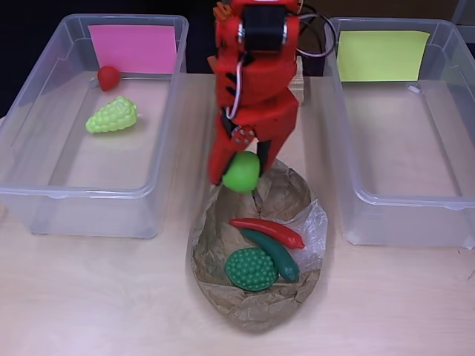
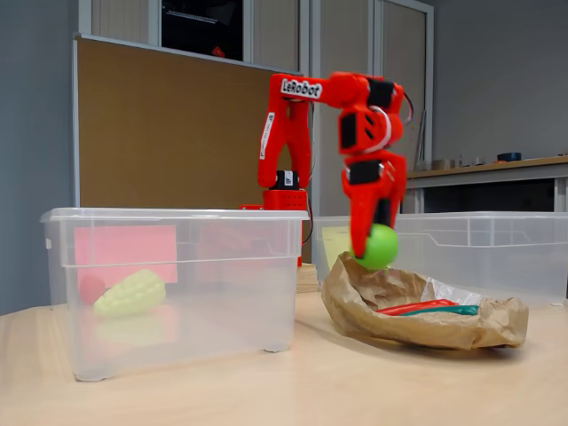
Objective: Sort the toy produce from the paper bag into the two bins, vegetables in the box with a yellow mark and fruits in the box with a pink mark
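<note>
A round light-green toy fruit sits clamped between the fingers of the red gripper, held just above the back rim of the crumpled paper bag; in the fixed view the ball hangs clear over the bag's raised edge, not touching the paper. Inside the bag lie a red chili, a dark green cucumber-like piece under it, and a round, bumpy dark green piece touching the cucumber's lower end. In the fixed view only thin strips of red and green show over the bag's lip; the bumpy piece is hidden behind the paper.

To the left in the overhead view stands the clear bin with the pink mark, holding a light-green bunch of grapes and a small red fruit near its back wall, the two apart. Most of its floor is bare. To the right stands the clear bin with the yellow mark; its right edge is cut off by the frame. Both bins sit just beside the bag, with a strip of bare wooden table between each bin and the paper, and open table in front.

The arm rises between the bins, its base hidden in the overhead view by the wrist. Through the pink bin's cloudy wall in the fixed view, the small red fruit is only a blur.
</note>
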`<state>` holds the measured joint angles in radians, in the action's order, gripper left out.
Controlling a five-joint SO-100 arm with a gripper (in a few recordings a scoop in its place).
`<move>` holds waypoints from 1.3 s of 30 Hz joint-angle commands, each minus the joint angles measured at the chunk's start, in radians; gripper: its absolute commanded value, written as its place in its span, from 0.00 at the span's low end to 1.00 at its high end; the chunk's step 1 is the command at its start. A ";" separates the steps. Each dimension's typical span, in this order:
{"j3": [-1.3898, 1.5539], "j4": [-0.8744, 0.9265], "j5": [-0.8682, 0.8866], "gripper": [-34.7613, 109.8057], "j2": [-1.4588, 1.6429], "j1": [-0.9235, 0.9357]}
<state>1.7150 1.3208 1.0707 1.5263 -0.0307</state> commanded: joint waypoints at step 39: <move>0.299 -0.233 -0.098 0.55 -0.018 0.821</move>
<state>1.9911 1.0707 0.9495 1.4864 0.7839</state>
